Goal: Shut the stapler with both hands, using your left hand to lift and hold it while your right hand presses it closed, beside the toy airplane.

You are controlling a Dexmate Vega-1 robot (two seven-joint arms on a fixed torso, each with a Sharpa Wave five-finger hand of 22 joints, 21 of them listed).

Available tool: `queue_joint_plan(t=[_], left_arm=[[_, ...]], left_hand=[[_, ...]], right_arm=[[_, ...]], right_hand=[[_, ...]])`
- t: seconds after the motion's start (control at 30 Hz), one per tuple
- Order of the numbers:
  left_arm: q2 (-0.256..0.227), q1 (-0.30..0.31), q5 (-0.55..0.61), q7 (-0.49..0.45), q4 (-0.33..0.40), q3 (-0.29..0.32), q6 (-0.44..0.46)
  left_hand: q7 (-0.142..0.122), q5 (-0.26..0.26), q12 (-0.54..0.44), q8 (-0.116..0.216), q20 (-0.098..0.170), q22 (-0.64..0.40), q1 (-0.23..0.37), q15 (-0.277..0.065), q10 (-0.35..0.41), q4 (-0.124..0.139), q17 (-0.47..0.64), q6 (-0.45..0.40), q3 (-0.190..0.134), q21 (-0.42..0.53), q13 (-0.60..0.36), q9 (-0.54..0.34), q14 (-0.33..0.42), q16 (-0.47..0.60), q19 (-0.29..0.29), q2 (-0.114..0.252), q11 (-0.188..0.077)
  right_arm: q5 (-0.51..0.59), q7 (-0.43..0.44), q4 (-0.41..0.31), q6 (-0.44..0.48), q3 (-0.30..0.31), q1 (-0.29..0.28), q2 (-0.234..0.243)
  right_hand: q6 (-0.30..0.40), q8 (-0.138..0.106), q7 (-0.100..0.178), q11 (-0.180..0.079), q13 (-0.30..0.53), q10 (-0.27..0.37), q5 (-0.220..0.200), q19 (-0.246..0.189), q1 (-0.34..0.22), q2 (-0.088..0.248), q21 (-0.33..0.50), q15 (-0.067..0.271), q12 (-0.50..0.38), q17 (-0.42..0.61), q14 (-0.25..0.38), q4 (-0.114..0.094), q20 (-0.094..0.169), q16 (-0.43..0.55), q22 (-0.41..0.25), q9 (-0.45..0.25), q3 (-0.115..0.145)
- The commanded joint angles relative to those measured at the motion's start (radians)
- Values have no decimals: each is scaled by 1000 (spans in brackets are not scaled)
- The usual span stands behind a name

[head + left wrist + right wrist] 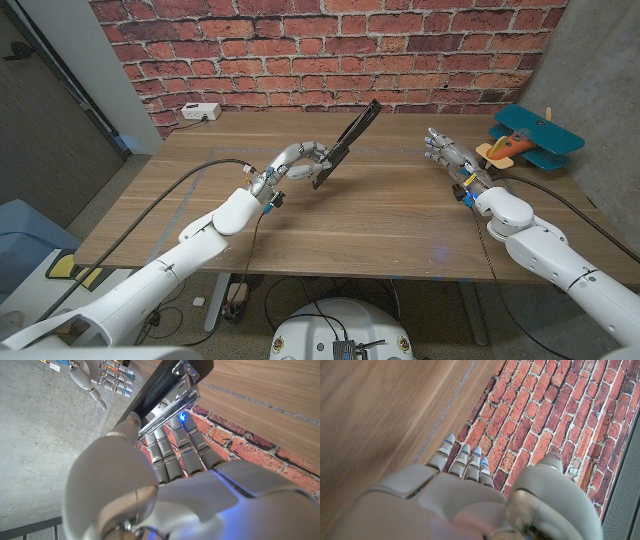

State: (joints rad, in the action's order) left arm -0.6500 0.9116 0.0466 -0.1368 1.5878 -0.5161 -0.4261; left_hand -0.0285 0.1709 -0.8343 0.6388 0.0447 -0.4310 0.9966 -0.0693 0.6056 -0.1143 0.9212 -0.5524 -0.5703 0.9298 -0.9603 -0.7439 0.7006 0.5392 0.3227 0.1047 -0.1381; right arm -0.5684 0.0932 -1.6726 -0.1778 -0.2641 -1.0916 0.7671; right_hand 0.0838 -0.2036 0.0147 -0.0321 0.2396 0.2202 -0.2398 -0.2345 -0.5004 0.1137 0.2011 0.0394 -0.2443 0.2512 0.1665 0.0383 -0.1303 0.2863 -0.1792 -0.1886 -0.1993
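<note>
A wooden table [350, 215] stands before a red brick wall [330, 50]. The robot's left hand [297, 160] holds a long black stapler with a silver metal staple channel [343, 144] lifted off the table by its lower end. The left wrist view shows the thumb on one side and the fingers [172, 455] on the other, clamping its lower end. The stapler's long axis slants upward and away from the left hand, toward the wall, with its free end highest. The right hand [448, 157] hangs well apart to the stapler's right, holding nothing, fingers straight and close together. Just beyond it sits a blue and orange toy airplane [528, 140]. The pressing move likely needs the right hand to travel leftward to the raised end.
</note>
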Motion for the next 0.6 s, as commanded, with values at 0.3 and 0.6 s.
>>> queue_joint_plan(t=[0.3,0.6], left_arm=[[31,-34,-13,22,-10,-30,25],[52,-50,-50,42,-45,-41,0]], left_hand=[[-46,3,2,-9,-2,10,90,-96,10,133,0,-63,-150,23,-2,9,10,5,-8,101,7],[-43,3,5,-14,-1,20,87,-94,10,130,-3,-62,-151,35,-5,8,8,4,-11,102,5]], right_arm=[[10,-55,-13,-49,13,-24,33],[49,-69,-32,-42,5,-18,65]], right_hand=[[9,-7,4,-6,22,12,4,-42,-6,18,20,83,-8,69,82,3,-6,76,-7,-2,15],[20,-11,22,-6,28,13,7,-49,-11,22,22,82,-9,97,82,6,-15,94,-9,-2,22]])
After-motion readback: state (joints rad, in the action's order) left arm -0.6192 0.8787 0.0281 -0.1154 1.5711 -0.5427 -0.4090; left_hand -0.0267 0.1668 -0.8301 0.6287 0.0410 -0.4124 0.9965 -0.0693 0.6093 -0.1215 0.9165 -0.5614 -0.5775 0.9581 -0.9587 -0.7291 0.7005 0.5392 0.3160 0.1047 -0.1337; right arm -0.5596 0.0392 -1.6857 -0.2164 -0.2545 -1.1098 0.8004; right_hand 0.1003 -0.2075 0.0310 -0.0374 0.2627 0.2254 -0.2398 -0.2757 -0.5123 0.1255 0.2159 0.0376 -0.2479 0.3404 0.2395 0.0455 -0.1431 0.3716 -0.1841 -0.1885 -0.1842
